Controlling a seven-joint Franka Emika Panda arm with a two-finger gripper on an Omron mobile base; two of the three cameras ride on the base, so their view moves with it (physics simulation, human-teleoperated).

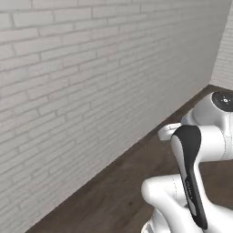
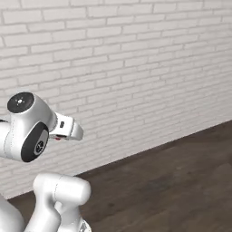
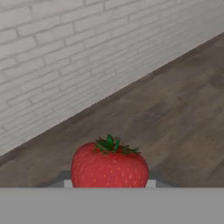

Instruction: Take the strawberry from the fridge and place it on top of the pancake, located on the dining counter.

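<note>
Hand view looks across a white brick wall [image 3: 65, 57] and the dark wood floor [image 3: 175, 109] at its foot, and both base views face that same wall and floor, so my guess is the base is mid-transit, turned away from both the fridge and the dining counter. Next in size is the white arm [image 1: 195, 154], folded close above its base with the wrist tucked near the shoulder; that compact pose reads as a carrying posture, keeping the load steady and clear of the wall while the base drives. At the arm's end, in the right base view, the gripper [image 2: 68, 129] points sideways toward the wall, with a tiny red speck just under it. Smallest of all is the strawberry [image 3: 109, 168], upright with its green leafy cap on top, sitting low in the hand view right where the fingertips rise; the jaws appear pinched on its sides, partly closed around the berry rather than fully together. I judge the pick finished and the placement on the pancake not yet begun.
</note>
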